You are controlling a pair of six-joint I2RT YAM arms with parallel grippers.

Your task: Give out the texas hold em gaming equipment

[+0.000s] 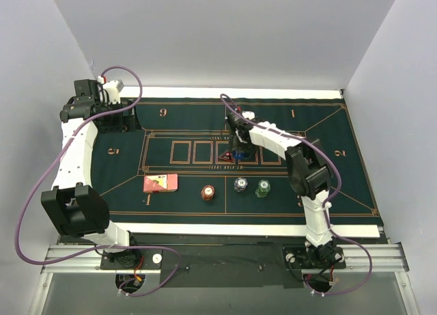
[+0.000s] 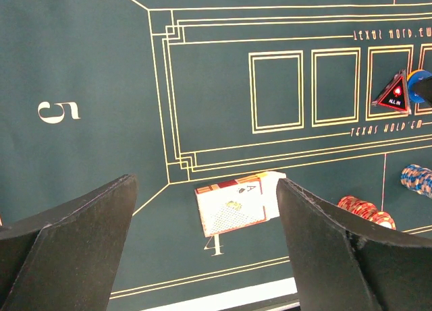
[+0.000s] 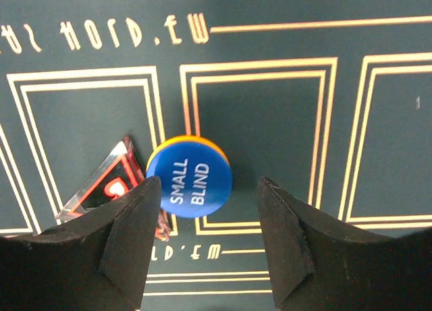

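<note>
The right pincer holds its jaws apart, the blue SMALL BLIND disc just ahead between them, the red triangular marker beside one jaw. The left pincer gapes wide, playing cards ahead of it.

Right wrist view: lower corner of red triangular marker hidden behind finger of right gripper; orange disc covered by blue SMALL BLIND disc, only thin rim showing.
Left wrist view: blue chip stack cut by right edge; red chip stack partly behind finger of left gripper.
Top view: chip count per stack too small to tell.
</note>
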